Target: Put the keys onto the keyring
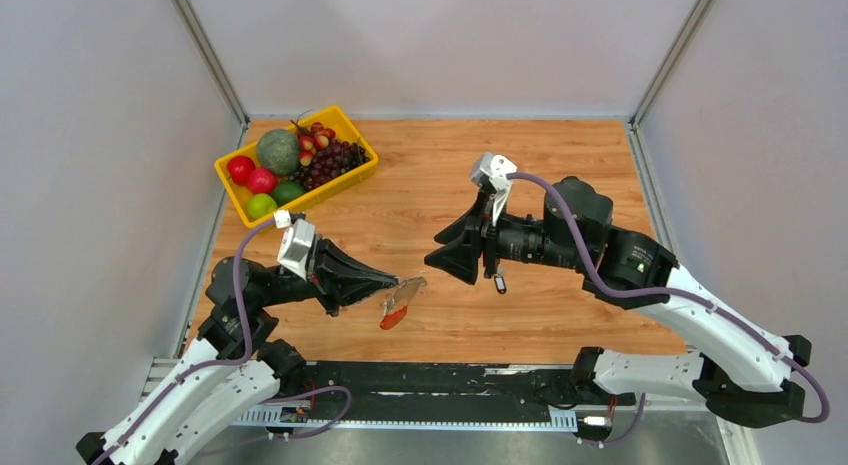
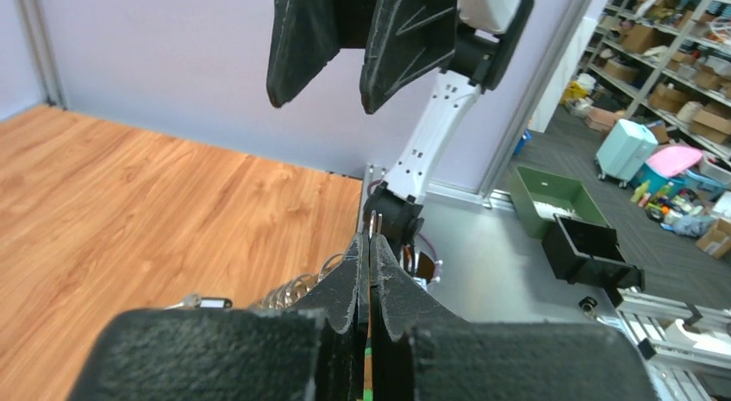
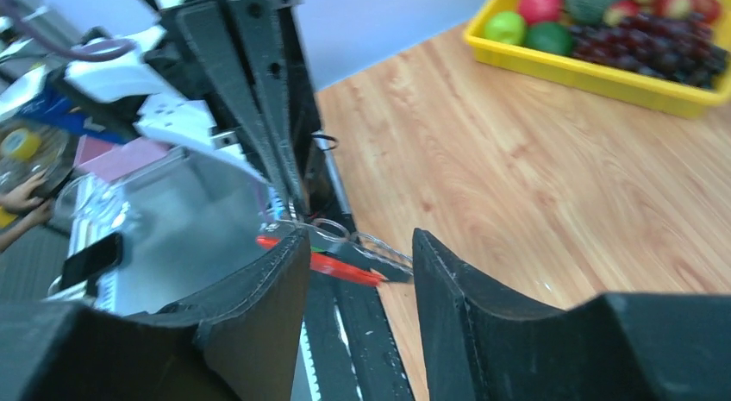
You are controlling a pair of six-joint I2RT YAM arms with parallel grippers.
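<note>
Keyring hangs off the tip of the L hand, which is clamped flat on it and held up over the near part of the counter. The bunch pokes out sideways toward the R hand, prob. so the loop sits free for threading. R hand faces it from just beside, fingers apart w/ nothing between them, lined up as if to work the coil or go fetch a key. Looks-wise it's thin wire coils, a grey piece, and a red tag dangling lowest. Key seems to be the small dark-headed bit under the R wrist, apparently lying on the counter apart from the bunch; too small to be sure. Not threaded on yet, I'd judge.
</note>
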